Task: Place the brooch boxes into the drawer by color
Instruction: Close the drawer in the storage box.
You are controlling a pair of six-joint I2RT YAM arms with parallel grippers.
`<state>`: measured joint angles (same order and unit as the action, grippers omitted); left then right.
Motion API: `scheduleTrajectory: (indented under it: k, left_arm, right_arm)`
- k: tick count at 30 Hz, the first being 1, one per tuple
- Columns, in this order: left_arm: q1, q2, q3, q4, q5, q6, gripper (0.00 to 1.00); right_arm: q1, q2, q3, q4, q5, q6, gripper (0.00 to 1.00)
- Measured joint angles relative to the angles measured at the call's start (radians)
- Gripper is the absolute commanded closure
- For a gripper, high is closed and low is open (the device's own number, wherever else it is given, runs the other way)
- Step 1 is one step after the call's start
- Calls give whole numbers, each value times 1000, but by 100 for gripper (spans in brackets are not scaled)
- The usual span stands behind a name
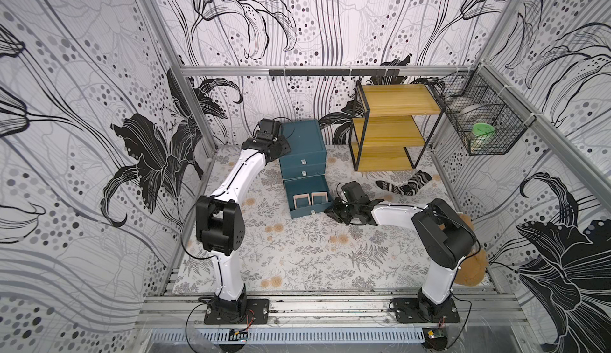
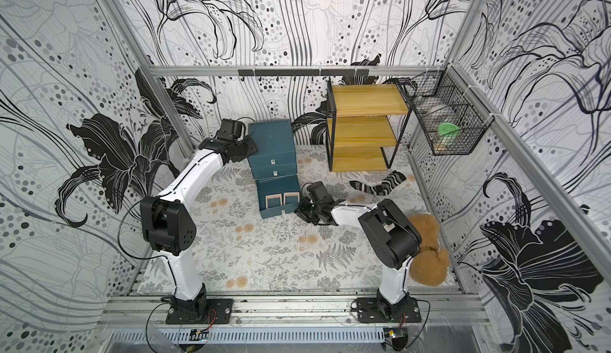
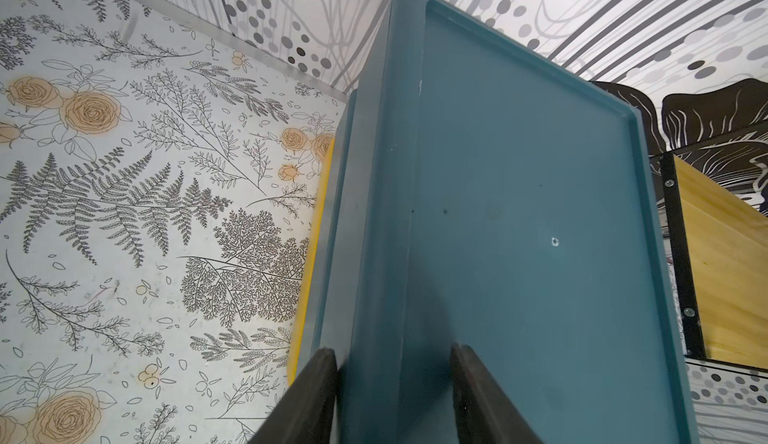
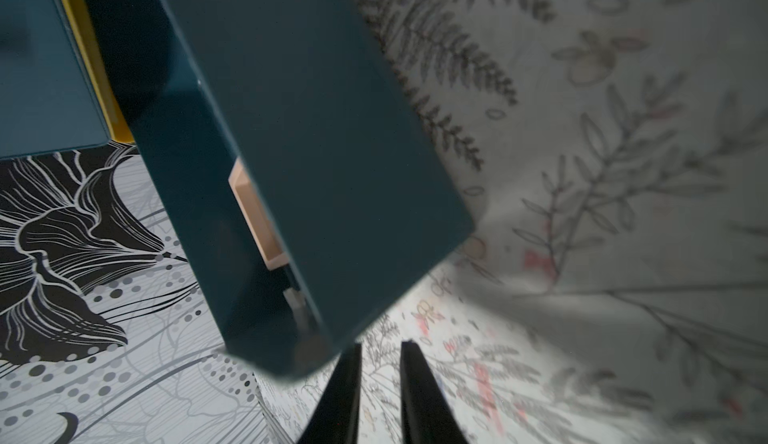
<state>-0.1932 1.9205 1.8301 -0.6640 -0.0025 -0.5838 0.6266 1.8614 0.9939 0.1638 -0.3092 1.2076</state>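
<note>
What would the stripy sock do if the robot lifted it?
The stripy sock would probably droop, since it already lies bent and limp. It looks like thin knit, so likely light. Lying flat, it probably won't roll.

left gripper [image 3: 395, 352]: far forward, jaws apart | right gripper [image 4: 380, 346]: low, narrow gap

Two white arms with black joints

The left arm [image 1: 231, 183] and right arm [image 1: 396, 214] are clad in glossy white shells between bulky black housings. Thin black cables [image 1: 181, 235] are routed alongside, and black base plates [image 1: 258, 315] are screwed down. The left end effector [image 3: 392, 348] and right end effector [image 4: 382, 343] are tipped with dark tapered fingers [image 4: 415, 388].
</note>
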Motion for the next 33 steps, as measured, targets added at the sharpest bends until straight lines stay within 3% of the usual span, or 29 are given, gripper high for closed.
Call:
scheduleTrajectory:
  k: [33]
  left_arm:
    - [4,-44,-83,75,26,1,57]
  right_arm:
    - [-15,339,428,118,80,117,80]
